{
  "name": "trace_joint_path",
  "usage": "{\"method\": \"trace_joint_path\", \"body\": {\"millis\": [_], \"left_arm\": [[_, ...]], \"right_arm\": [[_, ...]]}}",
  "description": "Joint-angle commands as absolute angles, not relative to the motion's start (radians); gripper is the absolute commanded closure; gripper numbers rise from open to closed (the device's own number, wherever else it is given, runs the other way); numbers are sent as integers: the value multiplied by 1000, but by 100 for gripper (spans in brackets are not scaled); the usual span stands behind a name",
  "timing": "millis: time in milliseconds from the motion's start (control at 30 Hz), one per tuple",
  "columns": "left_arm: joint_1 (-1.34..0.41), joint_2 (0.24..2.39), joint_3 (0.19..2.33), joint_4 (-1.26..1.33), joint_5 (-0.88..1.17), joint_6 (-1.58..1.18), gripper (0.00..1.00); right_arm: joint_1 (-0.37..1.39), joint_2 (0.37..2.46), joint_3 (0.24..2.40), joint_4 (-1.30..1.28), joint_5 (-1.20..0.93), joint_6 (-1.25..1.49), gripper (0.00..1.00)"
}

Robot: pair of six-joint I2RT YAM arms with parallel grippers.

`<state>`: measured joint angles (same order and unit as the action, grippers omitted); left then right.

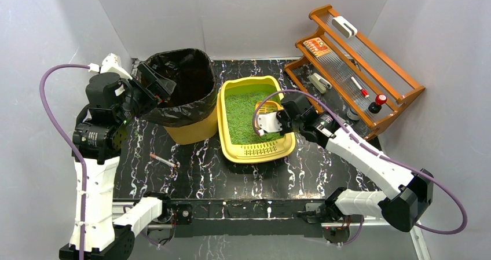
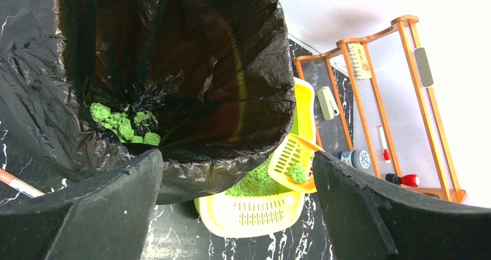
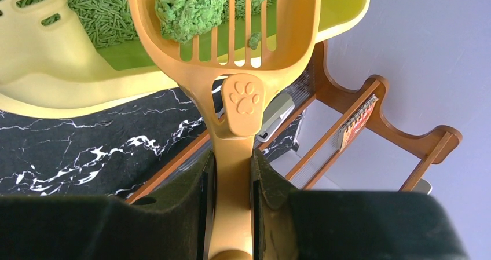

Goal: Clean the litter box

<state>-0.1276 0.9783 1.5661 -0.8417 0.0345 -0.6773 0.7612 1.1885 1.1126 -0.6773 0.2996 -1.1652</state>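
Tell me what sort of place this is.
Probably a robot test cell, not a home: plain white panels box in a marble-patterned table carrying robot arms, a litter box and a bag-lined bin.

The left arm (image 1: pixel 95 179) is standing upright from its base at the near left corner, folding at the elbow and pointing its wrist rightward and away. Its jaws are gaping wide, the fingers (image 2: pixel 98 213) spreading to the edges of the wrist view and gripping nothing. The right arm (image 1: pixel 365 156) is raised, its elbow jutting out at the near right and its white forearm stretching leftward and away toward the middle. Its jaws are pinching tight on the handle of a scoop (image 3: pixel 231 103), one pad on each side, holding it pointing straight ahead.
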Motion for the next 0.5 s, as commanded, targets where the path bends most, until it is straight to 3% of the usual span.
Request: {"method": "trace_joint_path", "body": {"millis": [0, 200, 300, 467], "left_arm": [[-131, 979, 1572, -830, 37, -677, 2], [-132, 979, 1574, -830, 36, -678, 2], [-132, 978, 1578, -831, 32, -677, 2], [-131, 981, 1586, -844, 18, -675, 2]], "right_arm": [[768, 1182, 1171, -659, 295, -1195, 100], [768, 1194, 1186, -504, 144, -838, 100], [767, 1223, 1192, -504, 82, -615, 100], [758, 1260, 1218, -564, 82, -479, 100]]}}
